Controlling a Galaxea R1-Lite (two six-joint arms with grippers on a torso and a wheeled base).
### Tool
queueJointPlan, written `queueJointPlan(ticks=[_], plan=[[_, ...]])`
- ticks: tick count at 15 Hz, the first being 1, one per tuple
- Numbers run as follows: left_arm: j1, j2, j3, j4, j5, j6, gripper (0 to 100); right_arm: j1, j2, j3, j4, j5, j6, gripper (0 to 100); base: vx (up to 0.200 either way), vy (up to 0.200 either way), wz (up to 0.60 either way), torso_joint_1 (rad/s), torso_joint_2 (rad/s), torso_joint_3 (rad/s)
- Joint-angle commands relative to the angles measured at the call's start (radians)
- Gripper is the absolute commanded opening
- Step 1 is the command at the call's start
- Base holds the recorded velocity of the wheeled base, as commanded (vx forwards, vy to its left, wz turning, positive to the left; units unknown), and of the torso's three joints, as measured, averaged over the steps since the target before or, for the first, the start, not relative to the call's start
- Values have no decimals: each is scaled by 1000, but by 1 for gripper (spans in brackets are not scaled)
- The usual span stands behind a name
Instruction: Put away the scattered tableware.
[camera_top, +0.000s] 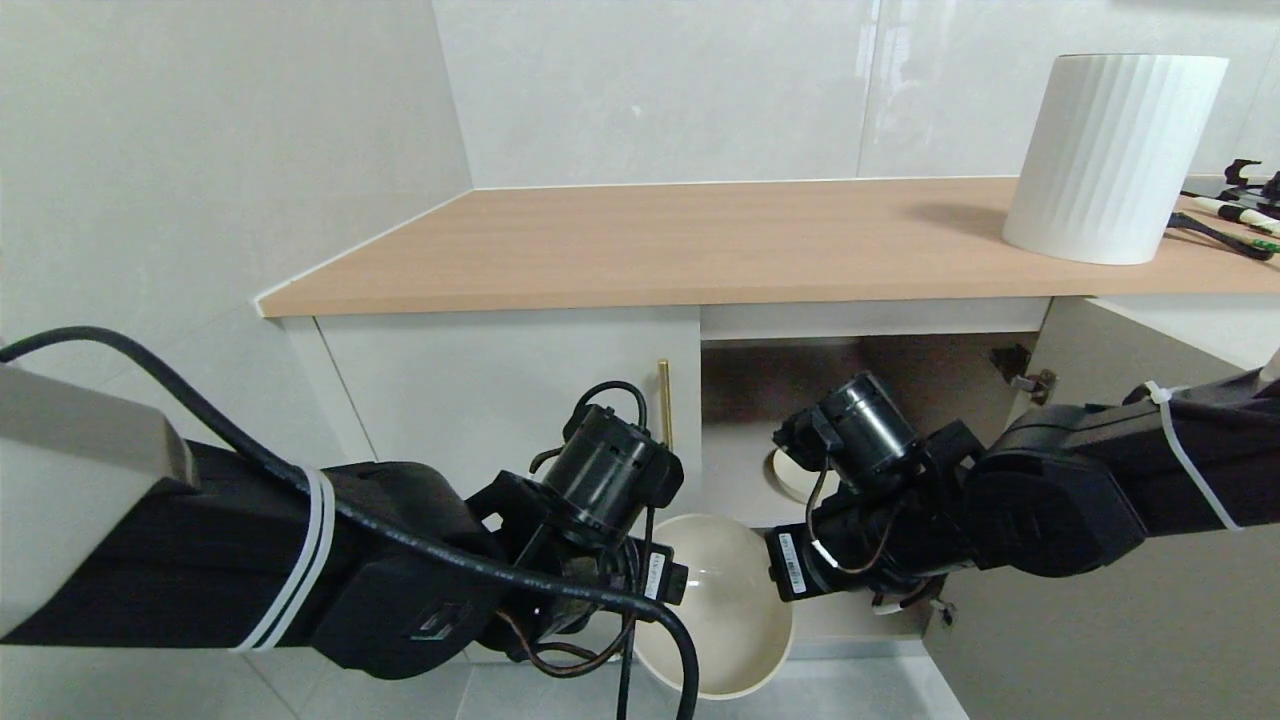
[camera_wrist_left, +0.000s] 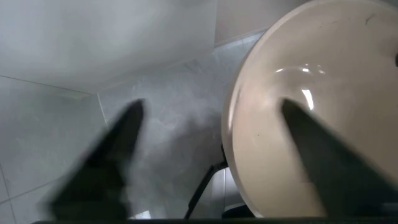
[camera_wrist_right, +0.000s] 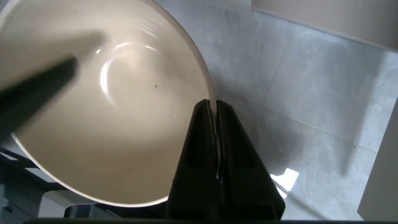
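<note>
Left arm comes in low from the left with its wrist bent down. Left gripper is spread open with the bowl rim between its fingers; contact unclear. The bowl hangs tilted above the floor, near the open cabinet. Right arm comes in from the right, right gripper pinched onto the bowl's right rim. A plate sits inside the cabinet.

1 cream bowl, 1 ribbed white canister, and seemingly 1 plate.
</note>
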Motion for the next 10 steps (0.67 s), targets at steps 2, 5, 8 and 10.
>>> queueJointPlan(ticks=[2, 5, 8, 10], plan=[[1, -6, 0, 0, 9, -1, 100, -9, 36, -15, -2, -10, 2, 0, 0, 0, 0, 0, 0, 0], [1, -9, 0, 0, 9, -1, 100, -68, 101, -53, -25, -31, 20, 0, 0, 0, 0, 0, 0, 0], [1, -9, 0, 0, 9, -1, 100, -144, 159, -112, -37, -87, 37, 0, 0, 0, 0, 0, 0, 0], [1, -9, 0, 0, 9, -2, 100, -208, 199, -156, -36, -88, 37, 0, 0, 0, 0, 0, 0, 0]])
